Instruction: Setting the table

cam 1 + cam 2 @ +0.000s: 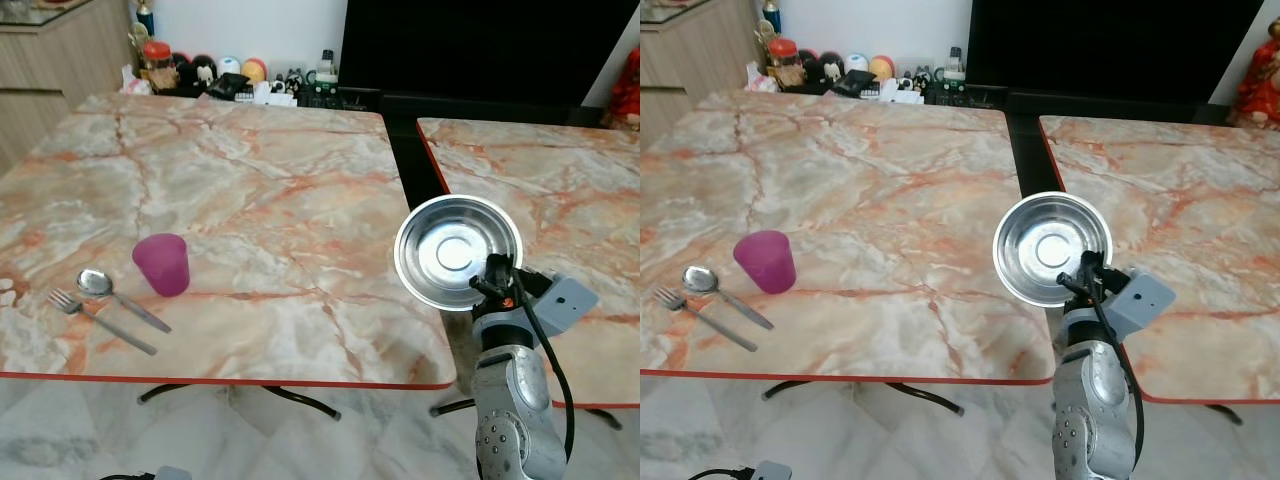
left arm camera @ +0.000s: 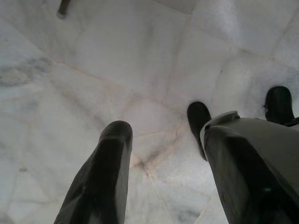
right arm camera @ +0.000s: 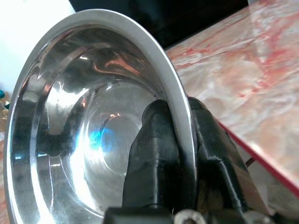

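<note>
Right hand [image 1: 492, 276] pinches rim of shiny round metal bowl [image 1: 457, 252], held tilted above near corner of marble table [image 1: 260, 180]. Purple plastic cup [image 1: 162, 264] on table, far from bowl. Left hand [image 2: 163, 154] spread, over floor.

Two marble-patterned tables with red edging, the larger [image 1: 250, 190] to the left and the other [image 1: 560, 190] to the right, stood side by side with a dark gap between them on a pale marble floor [image 2: 117, 70], before a white wall [image 1: 250, 25], a wooden cabinet [image 1: 60, 55] and a large black screen [image 1: 480, 45].
</note>
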